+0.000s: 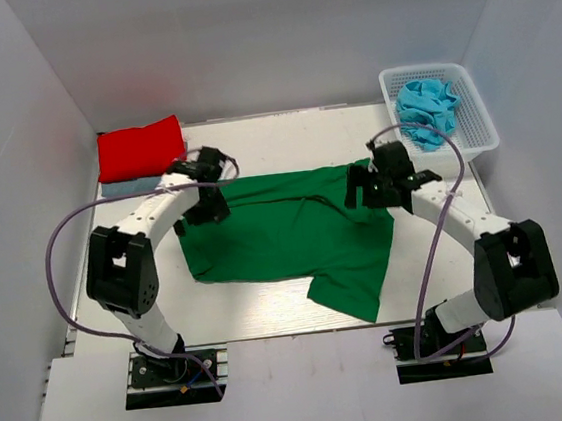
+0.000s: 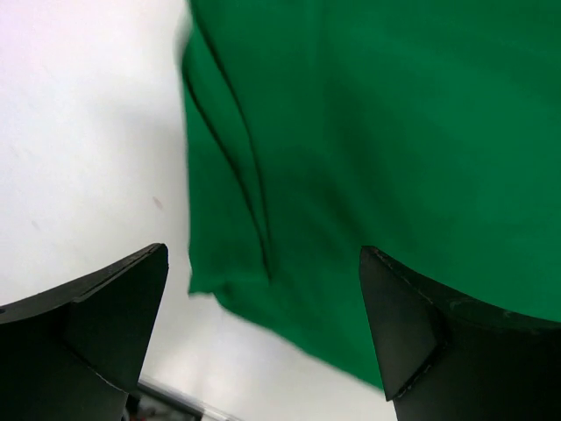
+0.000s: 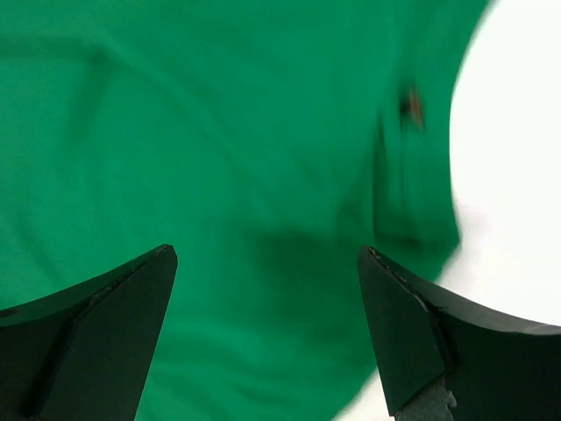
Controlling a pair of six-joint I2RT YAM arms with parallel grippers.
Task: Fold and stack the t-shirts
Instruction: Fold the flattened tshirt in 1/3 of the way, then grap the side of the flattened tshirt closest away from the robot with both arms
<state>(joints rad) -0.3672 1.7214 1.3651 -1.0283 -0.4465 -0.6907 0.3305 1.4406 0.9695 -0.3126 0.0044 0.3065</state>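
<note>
Near zone: the white table top (image 1: 272,317) is carrying one dark green short-sleeved cloth t-shirt (image 1: 284,235), which is lying spread out and unfolded at the centre. One part of it is reaching toward the near edge, right of centre.

Middle zone: the left gripper (image 2: 263,253) is hanging over the left edge of the green t-shirt, its black fingers (image 2: 105,307) standing wide apart and pinching nothing. Bare table is showing on one side of it. The right gripper (image 3: 266,252) is hanging over the right part of the same shirt, its jaws likewise spread and gripping nothing. Neither set of fingertips is touching the cloth.

Far zone, left: a bright red folded t-shirt (image 1: 140,150) is resting on a pale blue folded t-shirt (image 1: 123,188).

Far zone, right: a white plastic mesh basket (image 1: 482,114) is holding crumpled turquoise-blue cloth t-shirts (image 1: 426,105), well apart from the green one.
</note>
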